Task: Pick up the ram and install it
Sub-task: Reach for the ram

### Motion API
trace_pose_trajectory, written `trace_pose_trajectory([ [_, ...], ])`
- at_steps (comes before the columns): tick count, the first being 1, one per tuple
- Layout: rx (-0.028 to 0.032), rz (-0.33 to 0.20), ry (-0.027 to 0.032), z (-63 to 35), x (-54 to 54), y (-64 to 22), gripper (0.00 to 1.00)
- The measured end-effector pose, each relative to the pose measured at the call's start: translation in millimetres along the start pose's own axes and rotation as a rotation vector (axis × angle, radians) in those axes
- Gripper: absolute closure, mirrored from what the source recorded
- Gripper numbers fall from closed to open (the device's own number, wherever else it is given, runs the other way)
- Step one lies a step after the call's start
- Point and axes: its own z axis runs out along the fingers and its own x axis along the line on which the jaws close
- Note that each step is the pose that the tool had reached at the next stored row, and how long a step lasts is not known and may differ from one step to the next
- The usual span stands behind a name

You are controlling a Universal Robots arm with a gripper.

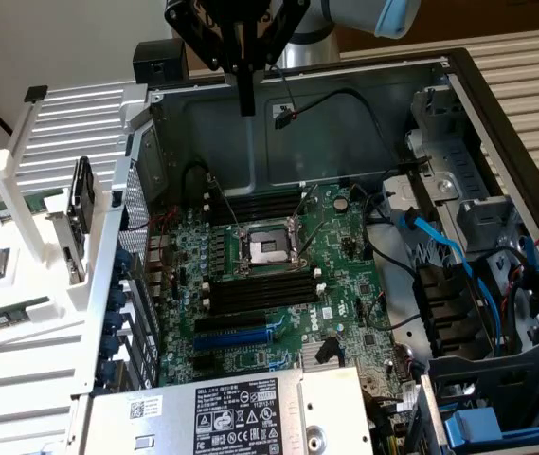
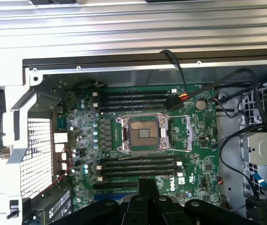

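One ram [image 1: 6,318] lies flat on the white rack [image 1: 70,114] outside the case [image 1: 345,104], well to the exterior view's left of the gripper [image 1: 246,106], long axis nearly across that view; the gripper hangs closed and empty above the motherboard [image 1: 345,275]

Hand [image 1: 246,106] above motherboard [image 1: 345,284]; processor socket [image 1: 264,248] between two slot banks [image 1: 260,289] inside case [image 1: 345,104].

Black tool [image 1: 246,104], silver-blue arm [image 1: 345,11]

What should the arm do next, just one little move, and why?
Probably carry the hand toward the exterior view's left, over the ram: the hand hangs shut and empty above the case, and the ram lies on the white rack.
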Motion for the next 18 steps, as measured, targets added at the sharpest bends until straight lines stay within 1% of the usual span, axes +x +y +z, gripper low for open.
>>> trace_pose_trajectory([
  [2, 0.0, 0.0, 0.0, 0.0, 0.0, 0.0, 0.9],
  [4, 0.0003, 0.0, 0.0, -0.2, 6.8, -0.4, 0.9],
  [11, -0.0002, 0.0, -0.0037, -0.8, 37.3, -2.5, 0.9],
  [12, -0.0003, 0.0, -0.0059, -1.2, 50.9, -3.5, 0.9],
  [13, -0.0004, 0.0, -0.0066, -1.2, 55.5, -3.8, 0.9],
  [14, -0.0004, 0.0, -0.0073, -1.5, 64.8, -4.5, 0.9],
  [15, -0.0004, 0.0, -0.0074, -1.5, 69.1, -4.8, 0.9],
  [16, -0.0004, 0.0, -0.0073, -1.8, 83.1, -5.8, 0.9],
  [17, -0.0004, -0.001, -0.0073, -2.0, 92.2, -6.4, 0.9],
  [18, -0.0004, -0.001, -0.0073, -2.1, 96.6, -6.7, 0.9],
])
